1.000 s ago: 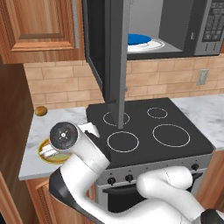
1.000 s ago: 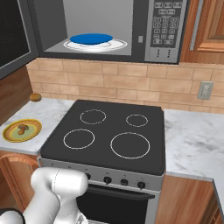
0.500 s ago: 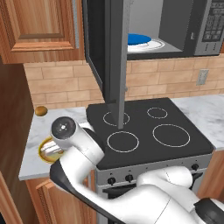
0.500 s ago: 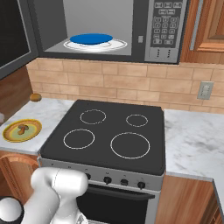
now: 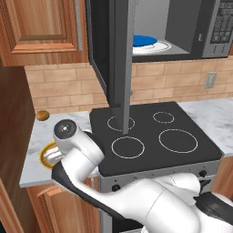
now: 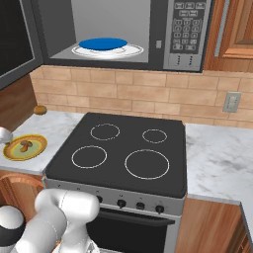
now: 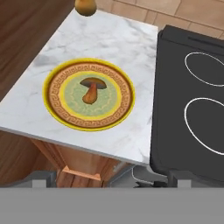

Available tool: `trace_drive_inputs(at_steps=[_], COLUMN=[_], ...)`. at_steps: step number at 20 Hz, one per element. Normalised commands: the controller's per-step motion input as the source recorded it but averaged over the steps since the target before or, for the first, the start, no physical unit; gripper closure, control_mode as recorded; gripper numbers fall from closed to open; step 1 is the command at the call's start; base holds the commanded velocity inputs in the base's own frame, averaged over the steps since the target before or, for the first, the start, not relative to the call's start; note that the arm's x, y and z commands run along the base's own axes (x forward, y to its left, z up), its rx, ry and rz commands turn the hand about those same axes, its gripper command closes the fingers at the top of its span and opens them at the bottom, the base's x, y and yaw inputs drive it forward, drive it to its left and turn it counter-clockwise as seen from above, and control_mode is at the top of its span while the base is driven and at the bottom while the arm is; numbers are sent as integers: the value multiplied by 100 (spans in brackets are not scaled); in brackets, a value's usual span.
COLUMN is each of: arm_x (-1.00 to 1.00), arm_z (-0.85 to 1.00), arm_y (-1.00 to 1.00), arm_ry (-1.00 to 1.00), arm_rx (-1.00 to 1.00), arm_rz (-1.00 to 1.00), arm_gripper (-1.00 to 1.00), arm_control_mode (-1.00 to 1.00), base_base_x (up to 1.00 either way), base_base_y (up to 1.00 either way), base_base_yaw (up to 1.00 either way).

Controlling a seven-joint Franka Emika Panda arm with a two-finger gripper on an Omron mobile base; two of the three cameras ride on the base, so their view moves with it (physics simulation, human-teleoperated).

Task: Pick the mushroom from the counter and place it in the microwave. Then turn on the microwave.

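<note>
The mushroom (image 7: 90, 89), brown cap on a tan stem, lies in the middle of a yellow-rimmed patterned plate (image 7: 51, 105) on the white marble counter (image 7: 124, 48). My gripper (image 7: 108, 178) hovers above the counter's front edge, short of the plate, open with nothing between its tips. From the right base the mushroom (image 6: 23, 145) shows on the plate (image 6: 39, 147) at far left. The microwave (image 6: 190, 34) hangs above the stove with its door (image 5: 120, 59) swung open; a blue dish (image 6: 104, 44) sits on its turntable.
A round golden-brown ball (image 7: 86, 5) rests at the counter's back edge by the brick wall. The black stovetop (image 7: 188, 87) borders the plate's counter on the right. The open microwave door hangs over the stove's left burners. More marble counter (image 6: 217, 158) lies right of the stove.
The arm's wrist has moved forward over the plate's counter. The hand's edge has come into the left border of the right base view. The jaws stay open.
</note>
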Motion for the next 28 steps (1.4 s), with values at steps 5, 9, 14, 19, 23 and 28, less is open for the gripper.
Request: trace_drive_inputs(at_steps=[5, 9, 14, 19, 23, 28], arm_x=[30, 33, 38, 39, 45, 41], arm_z=[-17, -24, -29, -26, -28, -32], arm_y=[6, 3, 0, 3, 15, 24], arm_ry=[0, 1, 7, 9, 11, 11], arm_rx=[0, 0, 0, 0, 0, 0], arm_rz=[0, 0, 0, 0, 0, 0], arm_gripper=[-100, -100, -100, -100, -100, -100], arm_control_mode=[-100, -100, -100, -100, -100, -100], base_base_x=[0, 0, 0, 0, 0, 0], base_base_y=[0, 0, 0, 0, 0, 0], base_base_yaw=[0, 0, 0, 0, 0, 0])
